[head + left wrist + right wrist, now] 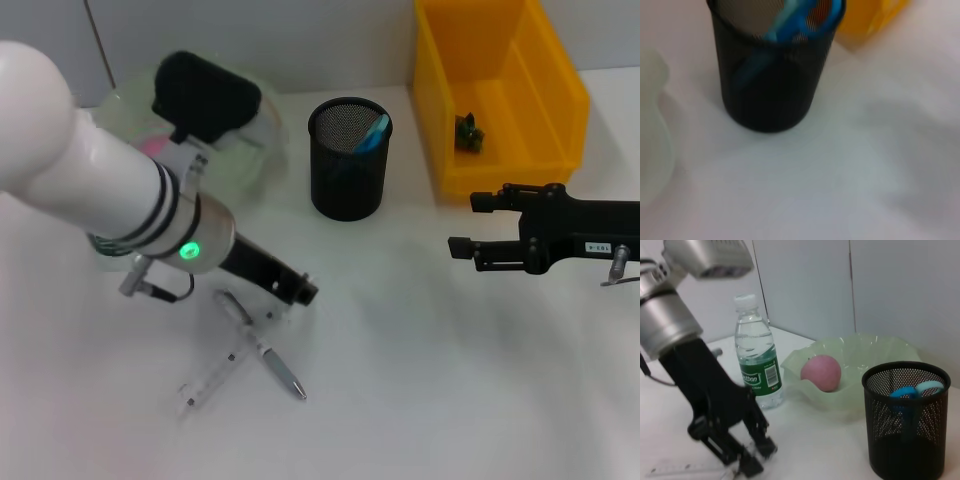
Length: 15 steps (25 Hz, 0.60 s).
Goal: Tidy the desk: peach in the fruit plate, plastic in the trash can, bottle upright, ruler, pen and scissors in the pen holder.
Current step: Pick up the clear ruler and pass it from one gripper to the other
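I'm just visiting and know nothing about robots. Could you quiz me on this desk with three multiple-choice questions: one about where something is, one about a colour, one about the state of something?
1. Where is the peach?
A. in the yellow bin
B. in the green fruit plate
C. in the pen holder

2. What colour are the scissors' handles in the pen holder?
A. red
B. blue
C. black

3. How is the bottle?
A. upright
B. on its side
C. in the bin

Answers: 1 B, it sits in the plate in the right wrist view. 2 B, blue handles show through the mesh. 3 A, it stands with its cap on top.
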Motion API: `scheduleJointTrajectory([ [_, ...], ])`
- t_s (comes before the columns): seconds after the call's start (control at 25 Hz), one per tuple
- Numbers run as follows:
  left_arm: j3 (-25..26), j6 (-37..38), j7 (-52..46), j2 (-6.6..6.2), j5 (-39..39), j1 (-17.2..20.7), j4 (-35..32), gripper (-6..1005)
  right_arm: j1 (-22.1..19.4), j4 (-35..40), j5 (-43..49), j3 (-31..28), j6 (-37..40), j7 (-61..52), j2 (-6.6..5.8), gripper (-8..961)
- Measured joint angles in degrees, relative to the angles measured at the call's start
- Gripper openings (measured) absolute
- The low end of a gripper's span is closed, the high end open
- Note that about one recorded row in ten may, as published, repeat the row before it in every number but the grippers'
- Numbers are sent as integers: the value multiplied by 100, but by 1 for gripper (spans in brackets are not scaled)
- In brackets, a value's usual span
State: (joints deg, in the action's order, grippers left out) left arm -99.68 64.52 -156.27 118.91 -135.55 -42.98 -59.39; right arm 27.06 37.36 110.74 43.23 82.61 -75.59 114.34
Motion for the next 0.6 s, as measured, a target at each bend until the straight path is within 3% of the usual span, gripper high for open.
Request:
scheduleJointTrajectory([
  [0.04,0,0,0,0,0,0,0,391,-3,-1,0,0,-11,0,0,700],
  [0.16,715,338,33,-21,64,337,-822,391,-22,-2,0,0,-53,-2,-9,699],
  [0.28,715,338,33,-21,64,337,-822,391,-37,2,0,-1,-65,-4,-13,697],
  [0.32,1197,386,333,-25,623,646,-1239,391,-38,1,-1,-11,-65,-5,-16,697],
  [0.4,1816,409,1111,-38,1927,962,-1324,391,-39,-2,-1,-41,-68,-5,-20,696],
  [0.44,1816,409,1111,-38,1927,962,-1324,391,-40,-3,-1,-52,-71,-6,-20,695],
  [0.56,2429,414,2414,-44,3923,1327,-863,391,-33,-7,1,-61,-93,-7,-26,694],
  [0.6,2429,414,2414,-44,3923,1327,-863,391,-24,-9,1,-61,-100,-7,-28,693],
])
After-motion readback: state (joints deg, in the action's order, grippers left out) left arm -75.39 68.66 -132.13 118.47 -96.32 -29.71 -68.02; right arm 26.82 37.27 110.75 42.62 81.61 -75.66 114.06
